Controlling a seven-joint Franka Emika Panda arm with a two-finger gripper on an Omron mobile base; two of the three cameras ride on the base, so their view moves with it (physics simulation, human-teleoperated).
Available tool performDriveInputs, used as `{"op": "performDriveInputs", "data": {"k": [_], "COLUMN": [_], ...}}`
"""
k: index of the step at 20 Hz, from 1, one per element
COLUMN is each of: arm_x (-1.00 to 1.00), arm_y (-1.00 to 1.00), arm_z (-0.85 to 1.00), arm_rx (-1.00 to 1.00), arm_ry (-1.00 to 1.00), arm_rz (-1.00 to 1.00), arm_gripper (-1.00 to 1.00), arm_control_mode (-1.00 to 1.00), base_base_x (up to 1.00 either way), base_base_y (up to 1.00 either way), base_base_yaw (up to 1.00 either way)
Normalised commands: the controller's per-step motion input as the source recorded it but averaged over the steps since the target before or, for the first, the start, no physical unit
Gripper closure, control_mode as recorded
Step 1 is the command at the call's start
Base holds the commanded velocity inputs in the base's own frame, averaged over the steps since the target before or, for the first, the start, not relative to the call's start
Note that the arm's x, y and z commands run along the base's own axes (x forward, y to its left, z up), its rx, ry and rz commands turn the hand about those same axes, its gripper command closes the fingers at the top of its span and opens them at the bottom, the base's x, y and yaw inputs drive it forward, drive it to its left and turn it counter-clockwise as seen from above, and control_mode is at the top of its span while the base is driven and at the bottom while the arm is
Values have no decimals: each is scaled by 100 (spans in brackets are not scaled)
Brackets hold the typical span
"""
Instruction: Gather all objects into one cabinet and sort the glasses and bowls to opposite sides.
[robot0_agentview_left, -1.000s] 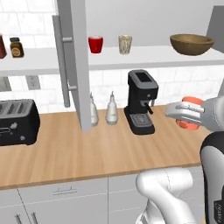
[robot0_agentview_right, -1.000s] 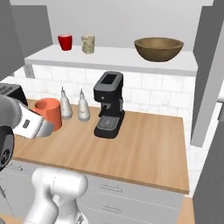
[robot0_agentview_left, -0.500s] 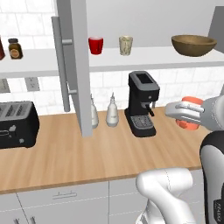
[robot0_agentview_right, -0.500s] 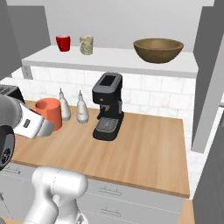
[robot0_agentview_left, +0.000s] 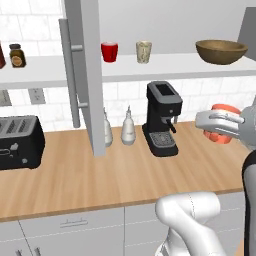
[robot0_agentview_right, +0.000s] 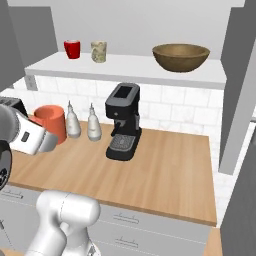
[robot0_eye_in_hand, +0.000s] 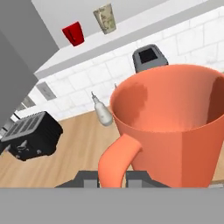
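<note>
Open wall cabinet (robot0_agentview_left: 82, 75) across the upper half of the left base view, its grey door swung edge-on at centre left, white shelf (robot0_agentview_left: 165, 67) running rightward — left open, by the look of it, so cups can go straight in. Wide wooden bowl (robot0_agentview_left: 221, 51) at the shelf's upper right, upright, mouth up; likely parked at that end to keep the two kinds apart. Black coffee machine (robot0_agentview_left: 162, 117) mid-frame on the wooden counter (robot0_agentview_left: 100, 175), toaster (robot0_agentview_left: 19, 141) at the left edge, two white bottles (robot0_agentview_left: 128, 129) beside the door. Salmon-orange cup (robot0_agentview_left: 221, 130) at the right edge of the left base view, clear above the counter, upright, long axis vertical, rim up; in the hand view its handle points toward the camera, lower centre. Gripper (robot0_agentview_left: 222, 124) pinched nearly closed on that handle — probably gripped there to keep the cup level for shelving. Red cup (robot0_agentview_left: 109, 51) and beige cup (robot0_agentview_left: 144, 51) upright side by side at upper centre left.
</note>
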Motion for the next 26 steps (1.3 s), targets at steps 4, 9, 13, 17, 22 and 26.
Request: {"op": "performDriveInputs", "data": {"k": [4,9,13,17,22,26], "arm_x": [-6,8,69,89,74,61], "arm_y": [0,-1,-5,-7,-2,3], "arm_z": [68,73,29,0,24,2], "arm_rx": [0,-6,-7,-10,-15,-4], "arm_ry": [0,0,0,-7,-15,-1], "arm_rz": [4,1,0,0,0,2], "arm_gripper": [100,100,100,100,100,100], "arm_control_mode": [-100,-100,-100,-100,-100,-100], "base_base_x": [0,0,0,0,0,0], "base_base_y": [0,0,0,0,0,0], "base_base_yaw": [0,0,0,0,0,0]}}
